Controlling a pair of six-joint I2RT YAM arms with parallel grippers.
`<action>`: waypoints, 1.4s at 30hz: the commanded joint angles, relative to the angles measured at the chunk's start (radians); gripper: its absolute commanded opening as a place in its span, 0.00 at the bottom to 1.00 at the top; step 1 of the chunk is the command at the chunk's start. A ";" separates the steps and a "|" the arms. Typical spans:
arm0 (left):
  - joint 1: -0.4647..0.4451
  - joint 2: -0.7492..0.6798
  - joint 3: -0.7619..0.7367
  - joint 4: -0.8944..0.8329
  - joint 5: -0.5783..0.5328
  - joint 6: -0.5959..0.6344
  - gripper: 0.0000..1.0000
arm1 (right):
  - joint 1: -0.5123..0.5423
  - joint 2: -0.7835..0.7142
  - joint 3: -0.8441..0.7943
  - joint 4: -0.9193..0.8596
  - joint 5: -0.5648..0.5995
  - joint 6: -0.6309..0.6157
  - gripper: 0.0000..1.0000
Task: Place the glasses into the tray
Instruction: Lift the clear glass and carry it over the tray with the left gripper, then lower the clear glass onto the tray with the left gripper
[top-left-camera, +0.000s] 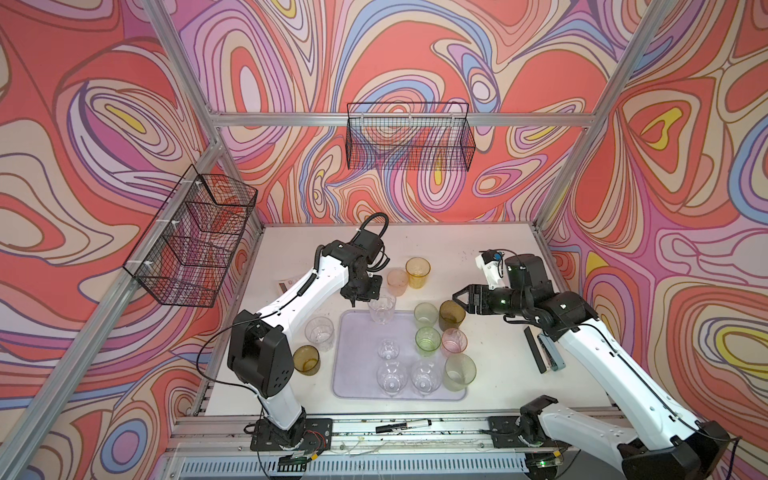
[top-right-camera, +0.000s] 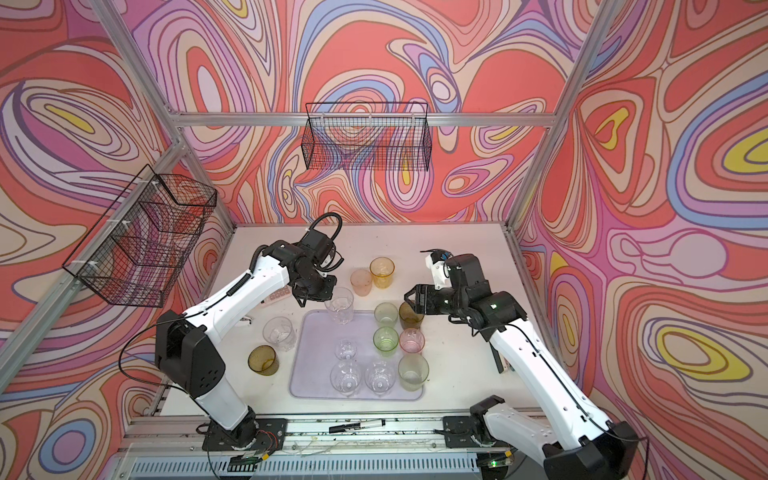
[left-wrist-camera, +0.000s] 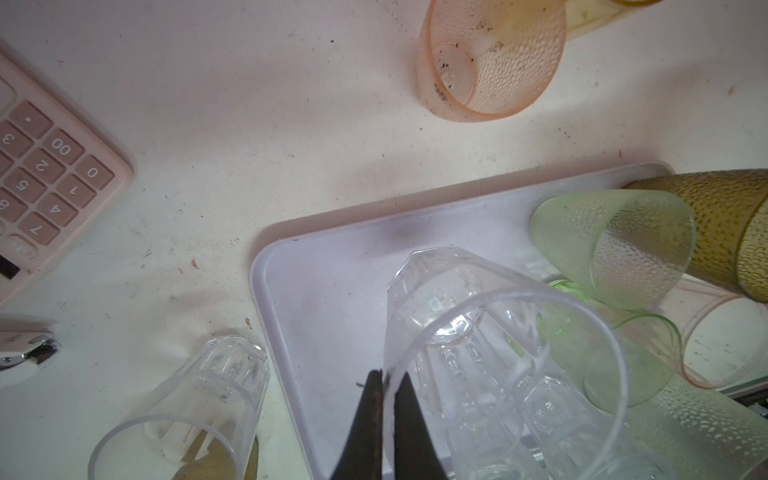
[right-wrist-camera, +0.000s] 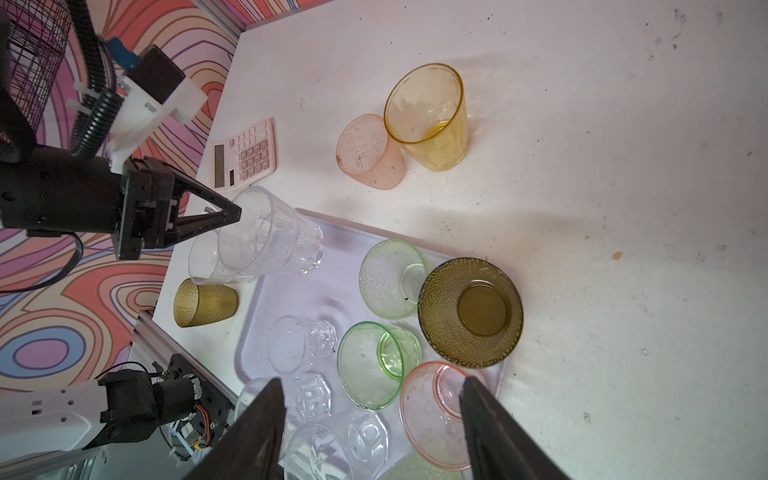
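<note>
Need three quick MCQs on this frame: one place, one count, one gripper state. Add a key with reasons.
1. Where does the amber-yellow glass stand?
A. In the tray
B. On the table beyond the tray, beside the peach glass
C. Left of the tray

2. In both top views, how many glasses stand on the table left of the tray?
A. One
B. Two
C. Four

3. The left gripper is:
A. Open and empty
B. Shut on the rim of the held clear glass
C. Shut on nothing

Key:
1 B: it stands on bare table past the tray's far edge, next to the peach glass.
2 B: only a clear tumbler and an olive-brown glass stand there.
3 B: the left wrist view shows its fingers pinching the rim, with the glass over the tray's corner.
</note>
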 joint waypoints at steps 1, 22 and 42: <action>-0.021 -0.009 -0.023 0.031 0.014 -0.027 0.00 | -0.003 -0.015 -0.017 0.008 0.012 0.007 0.69; -0.076 0.039 -0.104 0.140 0.029 -0.054 0.00 | -0.003 -0.008 -0.023 0.018 0.007 0.011 0.70; -0.110 0.100 -0.083 0.167 0.016 -0.060 0.00 | -0.004 -0.009 -0.025 0.018 0.008 0.009 0.70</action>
